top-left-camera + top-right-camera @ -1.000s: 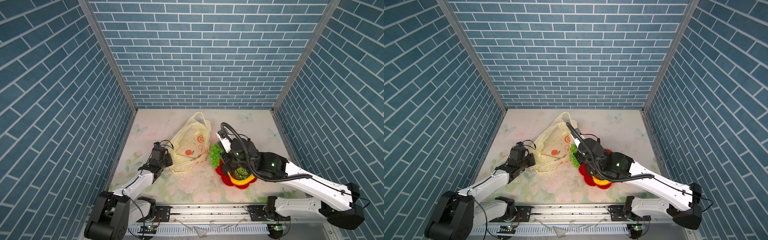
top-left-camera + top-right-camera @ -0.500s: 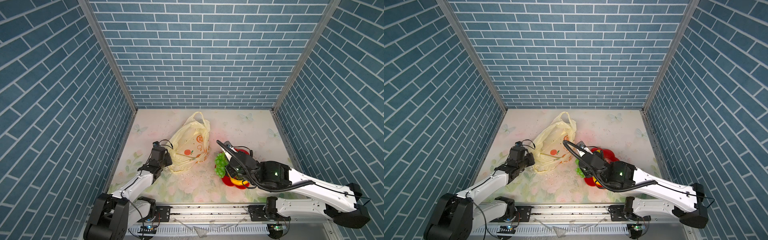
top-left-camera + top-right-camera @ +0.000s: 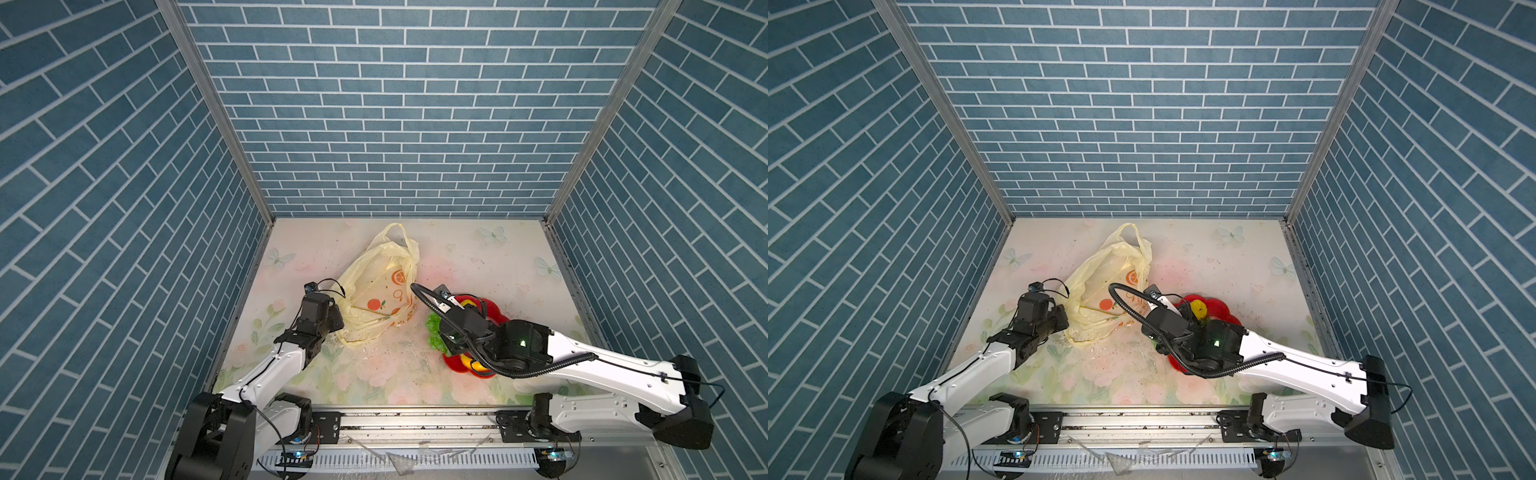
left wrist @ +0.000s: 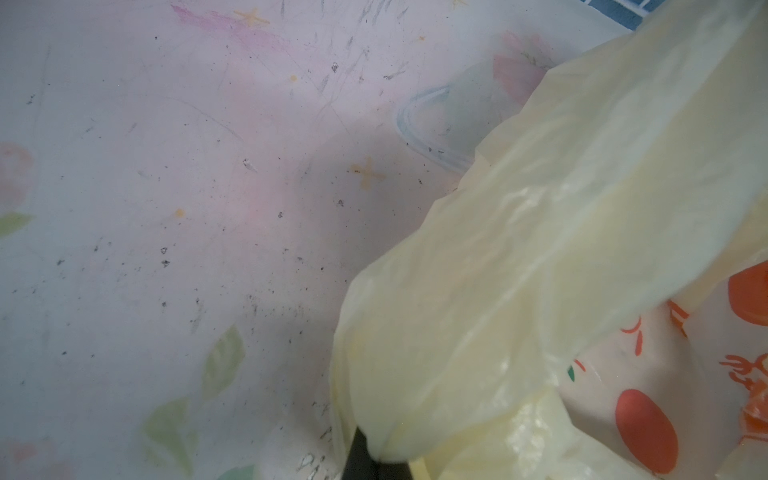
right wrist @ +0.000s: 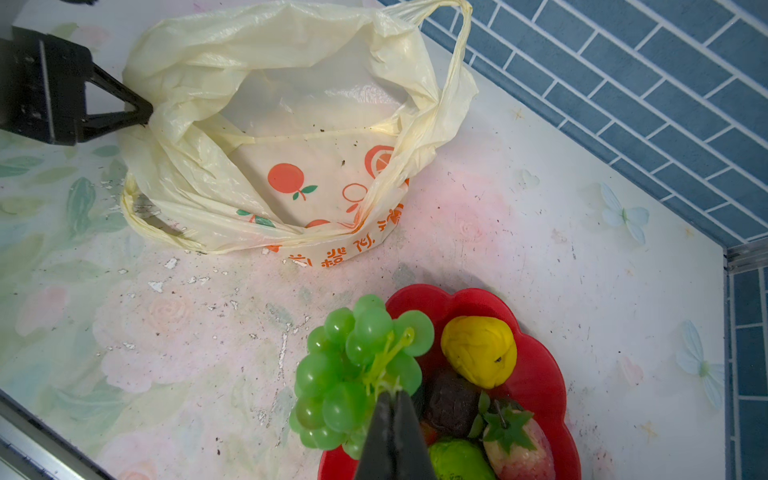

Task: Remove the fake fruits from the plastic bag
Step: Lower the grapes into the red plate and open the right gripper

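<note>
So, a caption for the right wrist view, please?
Right fingers hold the green grape bunch at the red plate, plastic bag nearby.

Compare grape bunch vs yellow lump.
Look: grape bunch is a green translucent cluster; yellow lump is one opaque piece. State: grape bunch is pinched at its stem by the right gripper, overhanging the red plate's rim; yellow lump lies free inside. Both are outside the plastic bag.
</note>
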